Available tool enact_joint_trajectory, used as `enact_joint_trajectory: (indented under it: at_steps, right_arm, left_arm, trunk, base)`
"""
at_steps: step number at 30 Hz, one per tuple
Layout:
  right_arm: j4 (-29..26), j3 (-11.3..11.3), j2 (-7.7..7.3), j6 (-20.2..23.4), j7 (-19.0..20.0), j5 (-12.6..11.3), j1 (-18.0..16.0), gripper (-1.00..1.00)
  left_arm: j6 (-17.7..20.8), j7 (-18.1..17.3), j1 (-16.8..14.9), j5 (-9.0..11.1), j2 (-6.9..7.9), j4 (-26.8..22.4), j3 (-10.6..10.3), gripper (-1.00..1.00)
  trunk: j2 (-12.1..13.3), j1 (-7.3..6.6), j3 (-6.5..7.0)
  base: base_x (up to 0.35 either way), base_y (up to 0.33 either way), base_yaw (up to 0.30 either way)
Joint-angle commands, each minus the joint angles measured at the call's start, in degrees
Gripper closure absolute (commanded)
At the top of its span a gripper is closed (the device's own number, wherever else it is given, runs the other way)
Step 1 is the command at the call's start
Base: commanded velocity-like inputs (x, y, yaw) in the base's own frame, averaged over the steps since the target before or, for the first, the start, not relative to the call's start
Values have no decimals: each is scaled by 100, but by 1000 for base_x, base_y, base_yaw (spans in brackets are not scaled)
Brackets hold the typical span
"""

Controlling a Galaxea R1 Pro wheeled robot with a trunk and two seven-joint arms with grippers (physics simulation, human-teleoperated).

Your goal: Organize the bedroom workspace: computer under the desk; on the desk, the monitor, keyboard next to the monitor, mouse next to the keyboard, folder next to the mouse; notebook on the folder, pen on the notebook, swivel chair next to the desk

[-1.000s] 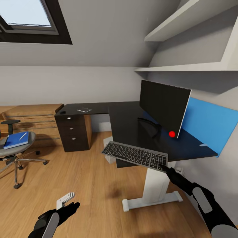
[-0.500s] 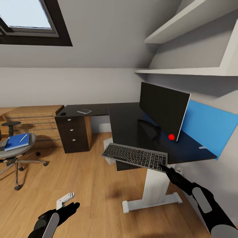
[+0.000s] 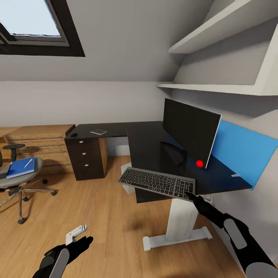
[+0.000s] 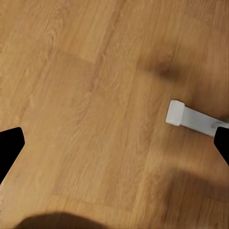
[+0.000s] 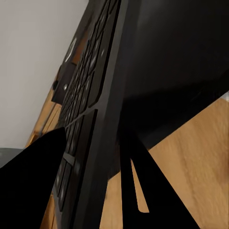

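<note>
Right gripper (image 3: 192, 196) clamped on the near right corner of the keyboard (image 3: 157, 182), holding it level in the air just over the front edge of the desk (image 3: 150, 139), most of it over the desk top. In the right wrist view the keyboard (image 5: 90, 109) runs edge-on between the dark fingers (image 5: 136, 186), desk top to the right of it

Monitor (image 3: 190, 131) stands upright on the desk's right wing, red dot at lower corner, blue panel (image 3: 243, 154) behind it on the wall. Keyboard sits in front of the monitor, apart from it

Notebook (image 3: 99, 131) lies flat on the far wing of the desk, mouse (image 3: 73, 134) near its left end, above the drawers (image 3: 82, 158). Well apart from keyboard

Chair (image 3: 17, 175) at far left on the floor, well away from the desk, folder (image 3: 20, 168) flat on its seat, pen (image 3: 28, 163) on top of the folder

A pale boxy shape under the desk behind the keyboard, too hidden to tell what it is

Left gripper (image 3: 79, 242) low over bare floor, jaws apart, holding nothing. In the left wrist view its fingertips (image 4: 9, 145) sit wide at the frame edges, with the white desk foot (image 4: 191, 119) on the floor between them

Shelves (image 3: 216, 83) on the wall above the monitor, skylight (image 3: 31, 23) upper left
</note>
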Motion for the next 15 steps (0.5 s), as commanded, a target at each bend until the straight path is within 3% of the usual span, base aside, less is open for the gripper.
enact_joint_trajectory:
  at_steps: [1,11,14,15]
  right_arm:
    - [1,-13,10,41,4,-27,-4,100]
    - [-7,53,99,41,10,-10,0,100]
    - [-28,284,105,41,497,-9,3,100]
    - [-28,389,105,41,959,-9,3,100]
  left_arm:
    - [21,46,-3,61,1,-8,-1,-100]
    - [21,53,-3,58,1,-8,2,-100]
    - [22,47,-3,58,7,-8,12,-100]
    - [27,46,-3,58,9,-8,9,-100]
  trunk:
    - [39,-23,13]
    - [440,-243,192]
    - [480,-265,210]
    - [480,-265,210]
  base:
    - [0,0,0]
    - [0,0,0]
    - [0,0,0]
    - [0,0,0]
